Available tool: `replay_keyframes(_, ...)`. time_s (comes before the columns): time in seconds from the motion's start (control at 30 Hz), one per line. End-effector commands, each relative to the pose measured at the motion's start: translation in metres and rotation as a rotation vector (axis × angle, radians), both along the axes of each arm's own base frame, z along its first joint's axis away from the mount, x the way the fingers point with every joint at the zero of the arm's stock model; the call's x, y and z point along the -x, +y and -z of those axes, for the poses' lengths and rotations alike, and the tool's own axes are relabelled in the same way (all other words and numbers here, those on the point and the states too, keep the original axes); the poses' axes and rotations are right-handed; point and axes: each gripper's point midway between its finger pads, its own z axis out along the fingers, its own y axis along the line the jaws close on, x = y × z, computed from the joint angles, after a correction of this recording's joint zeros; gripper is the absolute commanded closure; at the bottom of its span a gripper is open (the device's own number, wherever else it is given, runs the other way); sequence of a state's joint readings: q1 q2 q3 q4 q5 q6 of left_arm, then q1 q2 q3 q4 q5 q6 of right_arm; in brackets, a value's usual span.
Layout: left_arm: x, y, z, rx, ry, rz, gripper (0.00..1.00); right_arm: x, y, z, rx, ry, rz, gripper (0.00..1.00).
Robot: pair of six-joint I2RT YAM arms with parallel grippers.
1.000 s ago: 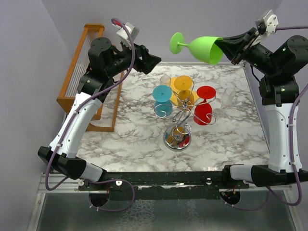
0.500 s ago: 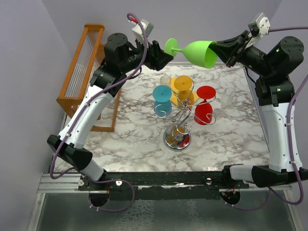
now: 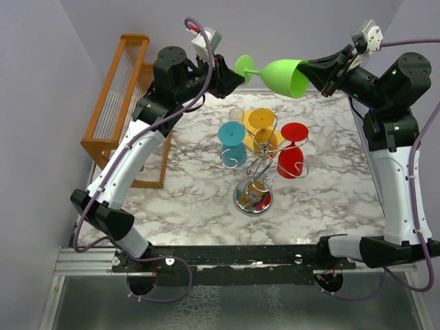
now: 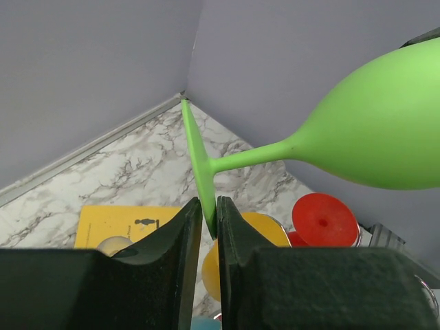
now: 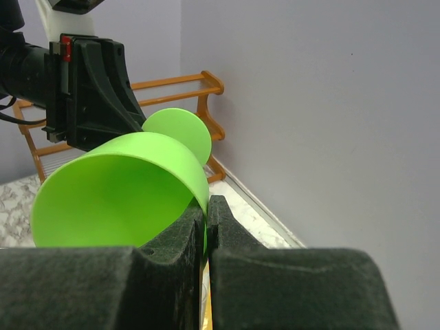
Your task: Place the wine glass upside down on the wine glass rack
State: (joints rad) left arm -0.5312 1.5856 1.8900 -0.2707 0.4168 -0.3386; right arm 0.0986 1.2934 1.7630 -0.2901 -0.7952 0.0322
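A green wine glass (image 3: 285, 75) hangs on its side high above the back of the table, foot to the left, bowl mouth to the right. My right gripper (image 3: 314, 71) is shut on the bowl's rim (image 5: 196, 182), one finger inside the bowl. My left gripper (image 3: 236, 75) has its jaws drawn in on the edge of the glass's round foot (image 4: 196, 161), which sits pinched between the fingertips. Below stands the chrome wine glass rack (image 3: 256, 172) on its mirror base, with blue (image 3: 232, 141), orange (image 3: 261, 122) and red (image 3: 292, 148) glasses hanging on it upside down.
An orange wooden slatted rack (image 3: 117, 103) stands along the left edge of the marble table (image 3: 185, 192). A yellow card (image 4: 130, 223) lies behind the chrome stand. Small clear glasses (image 3: 237, 113) sit near the back. Purple walls close in the back and sides.
My left arm swung right to the glass's foot, and its jaws closed in on the foot's edge. The right arm shifted the glass slightly left and down, then held still.
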Motion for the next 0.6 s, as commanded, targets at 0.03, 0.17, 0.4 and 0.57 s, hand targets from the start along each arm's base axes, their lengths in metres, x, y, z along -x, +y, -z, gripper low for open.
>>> replay_keyframes(0.03,-0.003,0.002,-0.013,0.02,-0.033,-0.019,0.87,0.006,0.003,-0.001,0.007,-0.021,-0.019,0.99)
replay_keyframes(0.17,-0.002,0.001,-0.014,0.016,-0.045,-0.009,0.99,0.007,0.003,0.0,0.009,-0.02,-0.024,0.99)
replay_keyframes(0.4,0.002,0.008,-0.017,-0.012,-0.107,-0.02,1.0,0.007,0.002,0.006,0.031,-0.025,-0.013,0.9)
replay_keyframes(0.57,0.005,0.025,-0.029,-0.028,-0.159,-0.055,1.0,0.007,-0.003,0.012,0.063,-0.035,0.018,0.69)
